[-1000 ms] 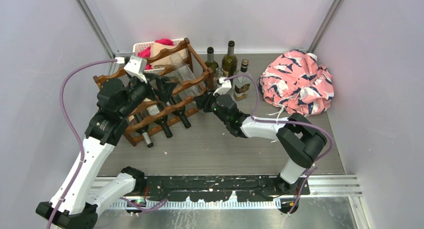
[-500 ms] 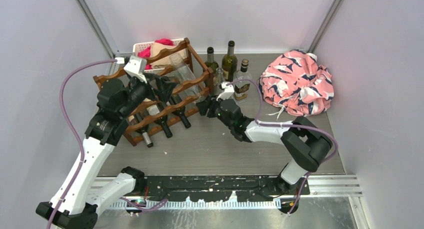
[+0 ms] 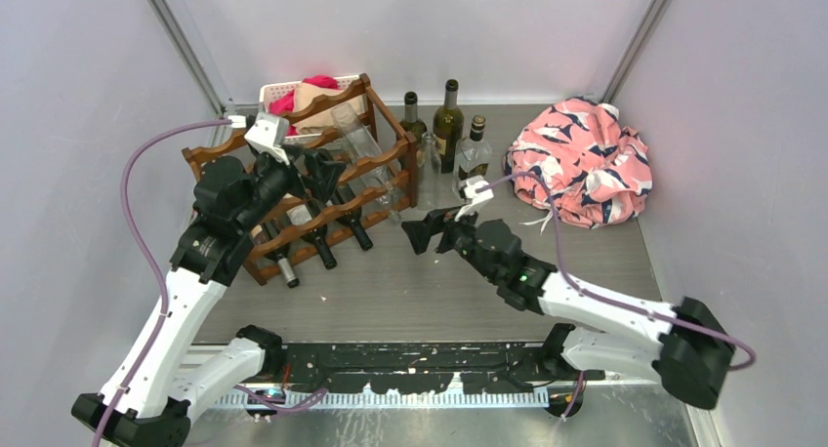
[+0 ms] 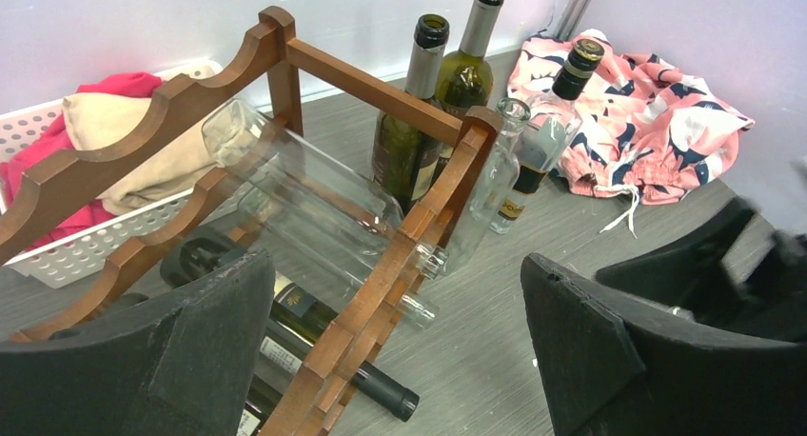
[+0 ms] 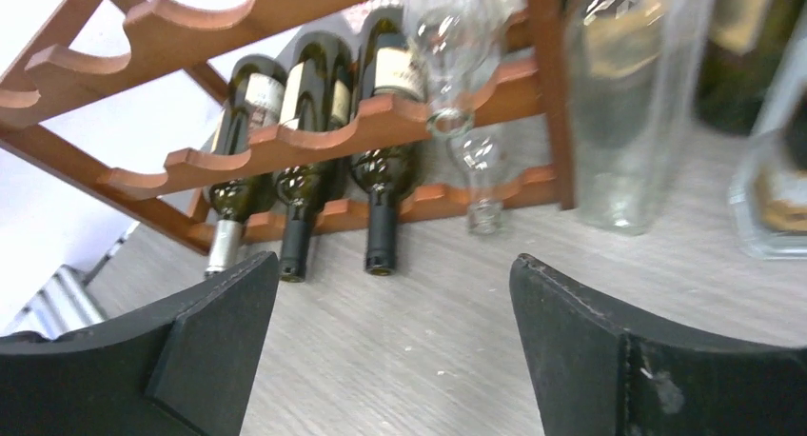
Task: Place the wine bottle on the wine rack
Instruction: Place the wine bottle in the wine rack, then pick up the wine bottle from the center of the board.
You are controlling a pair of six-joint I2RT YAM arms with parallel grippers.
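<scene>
Left pincer [image 3: 317, 167]: jaws spread fully, holding nothing, positioned over the front rails of the wine rack [image 3: 411, 174]. Right pincer [image 3: 427, 230]: jaws spread wide, empty, well above the table [image 3: 430, 291] near the rack's right post and aimed toward it. The wine bottle [image 4: 305, 193] (clear glass) lies slanted across the rack's upper rails at the right end, apart from both pincers. Three dark bottles [image 5: 314, 84] lie side by side in a lower tier, necks projecting forward. Upright bottles [image 3: 448, 115] stand behind the rack's right end.
</scene>
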